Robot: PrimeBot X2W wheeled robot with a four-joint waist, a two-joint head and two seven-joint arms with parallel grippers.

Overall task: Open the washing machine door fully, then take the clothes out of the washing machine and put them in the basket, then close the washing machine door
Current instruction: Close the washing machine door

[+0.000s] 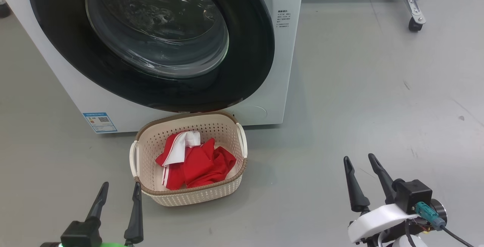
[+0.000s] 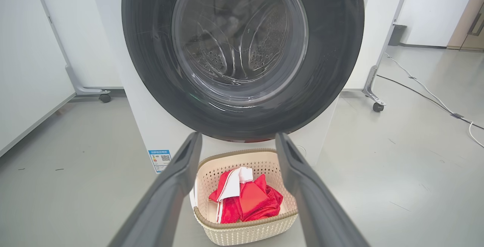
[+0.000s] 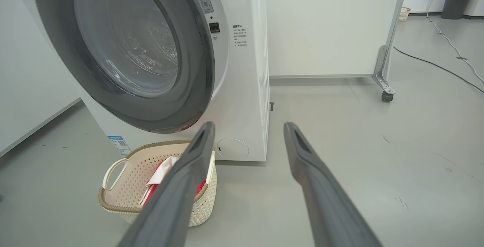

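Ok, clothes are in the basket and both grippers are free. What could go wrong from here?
1. The washing machine door may not be latched: the right wrist view shows the latch slot uncovered beside its rim, so it could swing open.
2. A red sliver under the door's bottom edge could be a reflection or trapped fabric; I cannot tell.
3. The left gripper sits close to the basket; a forward move could nudge it.
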